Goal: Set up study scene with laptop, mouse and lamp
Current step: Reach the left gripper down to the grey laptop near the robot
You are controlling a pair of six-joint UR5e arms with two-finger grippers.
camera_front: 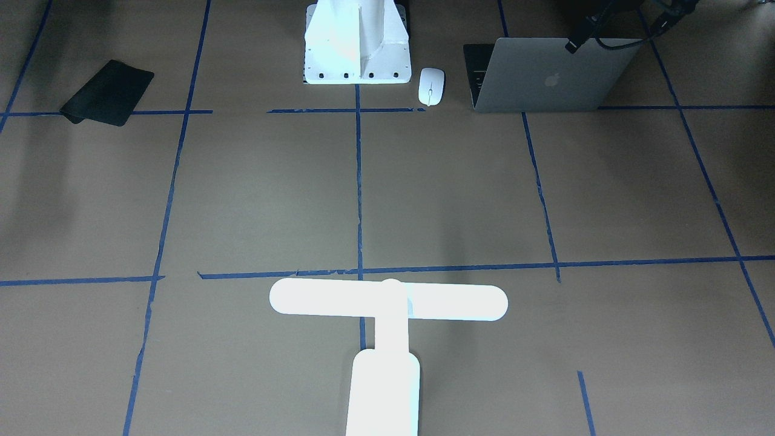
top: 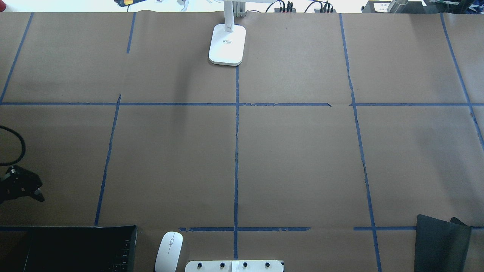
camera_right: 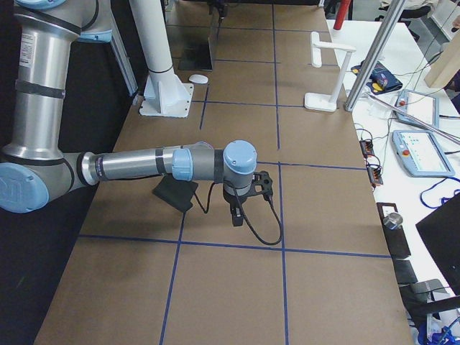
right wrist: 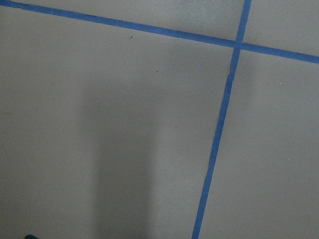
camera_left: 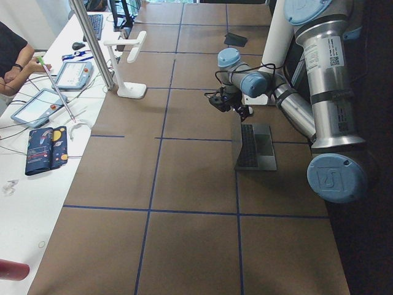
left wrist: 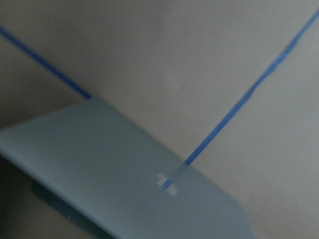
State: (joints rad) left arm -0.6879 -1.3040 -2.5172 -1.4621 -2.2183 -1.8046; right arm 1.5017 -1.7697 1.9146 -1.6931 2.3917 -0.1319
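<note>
The laptop (camera_front: 545, 75) stands open at the robot's left, its apple-logo lid facing away from the robot; its dark screen and keys (top: 79, 247) show in the overhead view. My left gripper (top: 38, 190) hovers just beyond the lid's top edge, fingers apart and holding nothing. Its wrist view shows the blurred lid (left wrist: 124, 164) below. The white mouse (camera_front: 431, 86) lies between the laptop and the pedestal. The white lamp (camera_front: 387, 303) stands at the far middle edge. My right gripper (camera_right: 244, 194) hangs over bare table; it is open.
A flat black pad (camera_front: 109, 92) lies on the robot's right, close to the right arm (camera_right: 144, 165). The white bolted pedestal (camera_front: 357, 42) sits at the near middle. Blue tape lines grid the brown table. A side bench (camera_left: 43, 123) holds tablets and cables, with a person seated there.
</note>
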